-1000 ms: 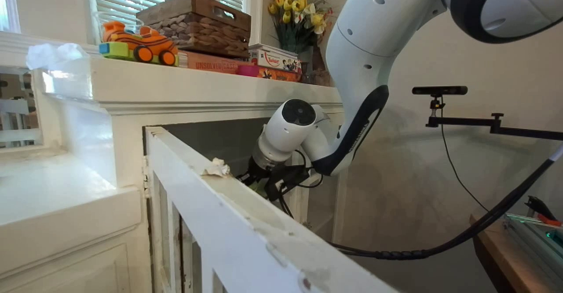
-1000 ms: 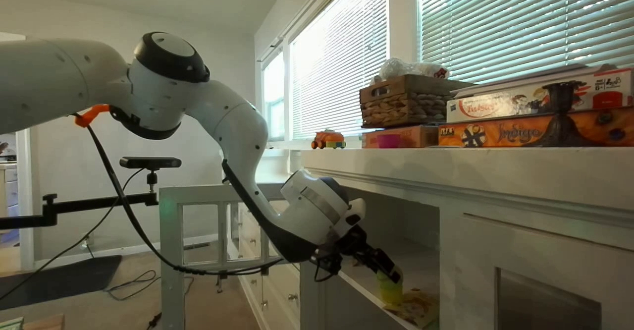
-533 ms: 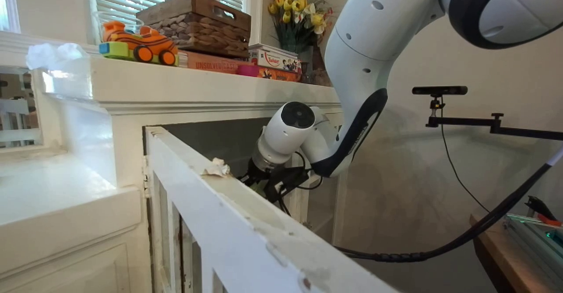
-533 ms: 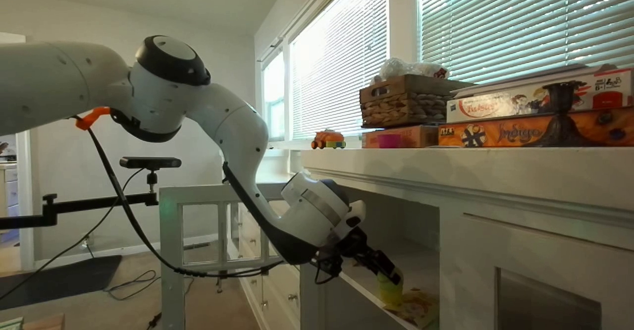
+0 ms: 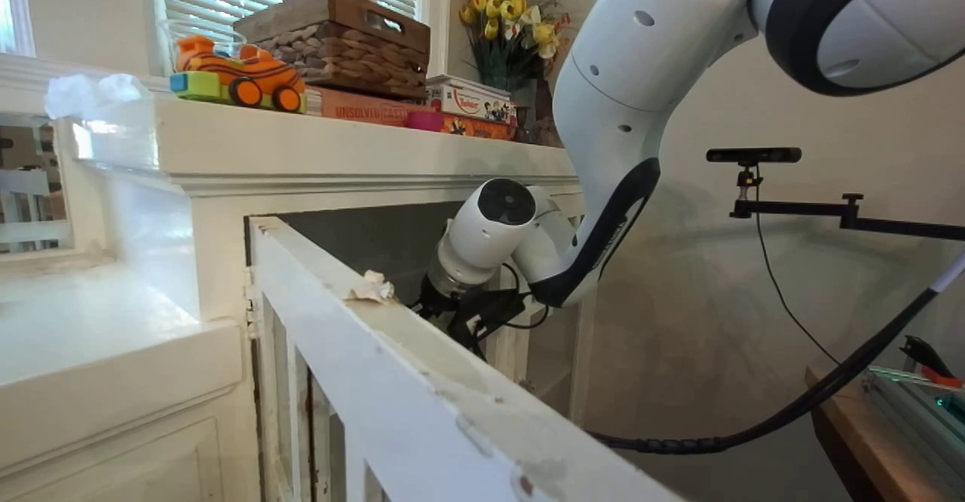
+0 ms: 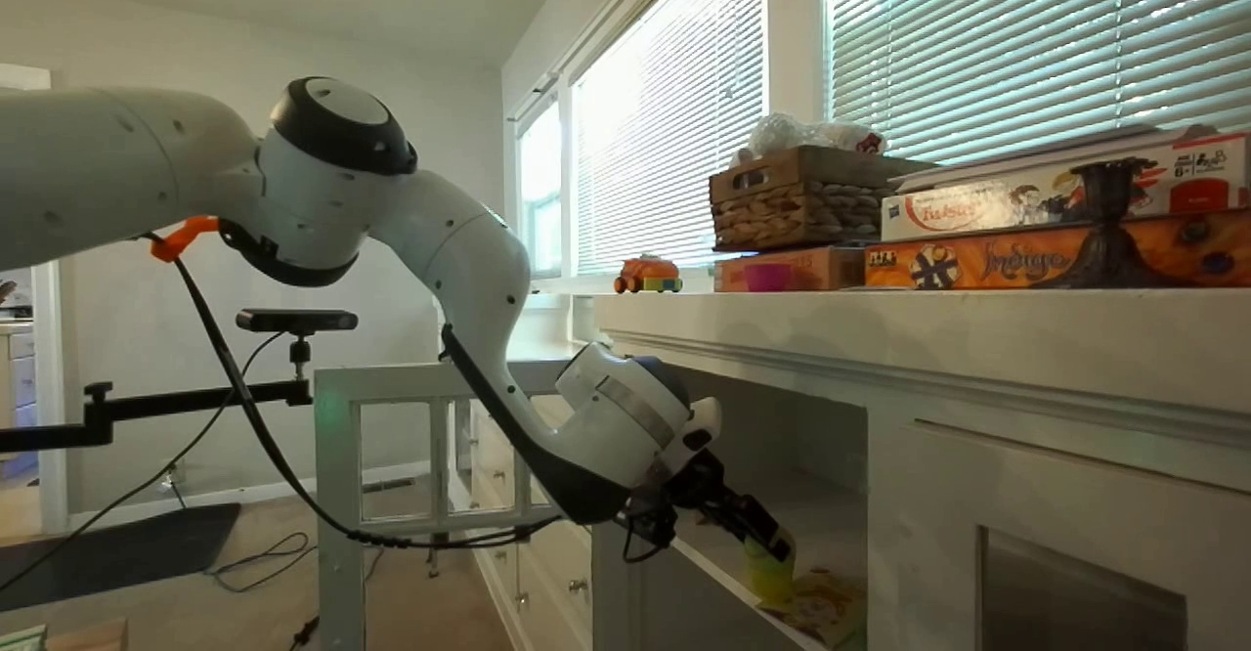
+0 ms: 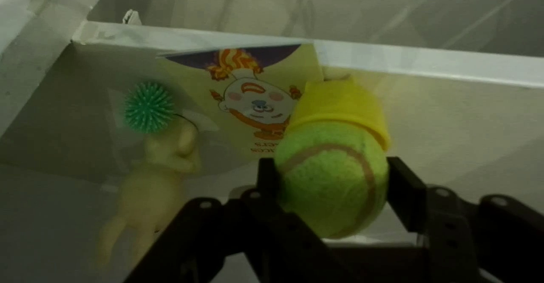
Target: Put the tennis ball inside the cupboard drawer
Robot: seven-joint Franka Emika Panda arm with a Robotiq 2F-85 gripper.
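Being held above a round yellow cup is the fuzzy yellow-green tennis ball. It is pinched between black fingers.

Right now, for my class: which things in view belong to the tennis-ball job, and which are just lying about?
Job: tennis ball, gripper, cupboard.
Lying about: spiky ball, pale figure, clown card, basket, flowers, orange toy; probably yellow cup.
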